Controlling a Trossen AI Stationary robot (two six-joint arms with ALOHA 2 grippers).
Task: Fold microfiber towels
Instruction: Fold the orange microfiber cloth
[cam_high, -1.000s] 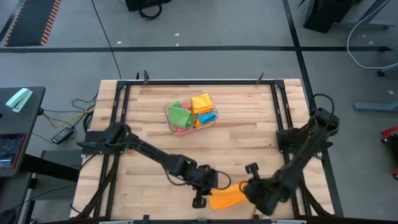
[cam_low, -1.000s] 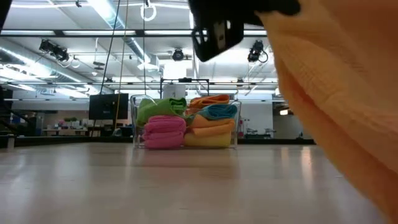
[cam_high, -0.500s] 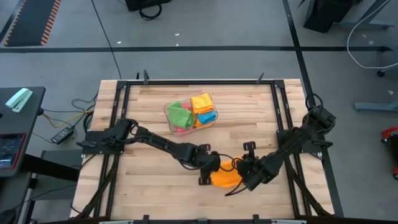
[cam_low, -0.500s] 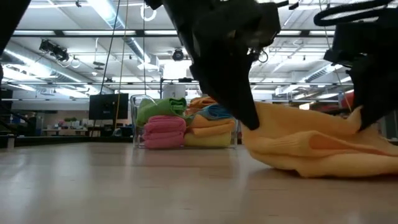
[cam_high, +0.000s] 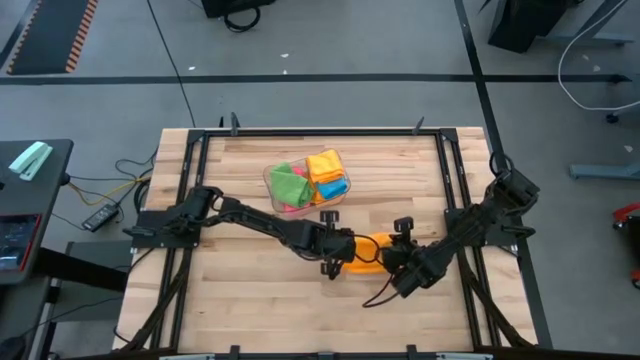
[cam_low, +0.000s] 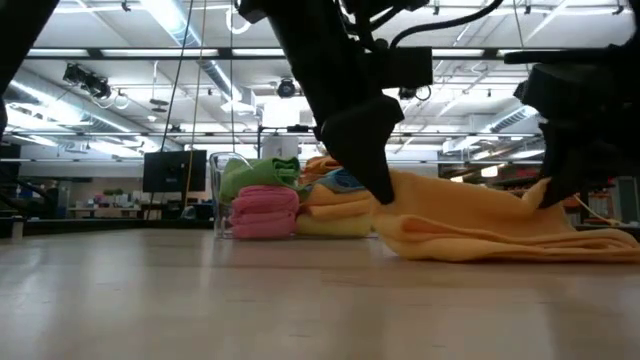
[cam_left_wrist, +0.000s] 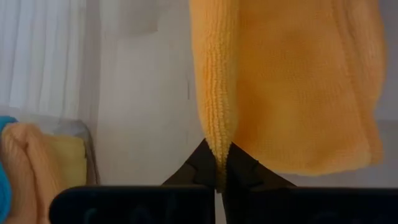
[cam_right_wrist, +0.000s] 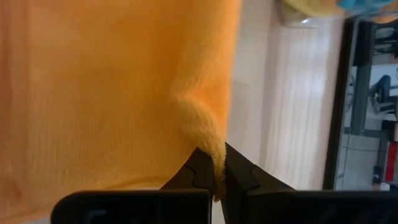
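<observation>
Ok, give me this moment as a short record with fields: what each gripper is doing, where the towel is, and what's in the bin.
left gripper: shut on one edge of the orange towel, near the table's middle
right gripper: shut on the opposite edge of the same towel
orange towel: stretched between both grippers, low, lying on the wooden table in the low view
clear bin: behind the towel, toward the table's far side, apart from both arms
bin contents: folded cloths in green, pink, yellow, orange and blue
fold state: orange towel bunched, not yet a neat fold
</observation>
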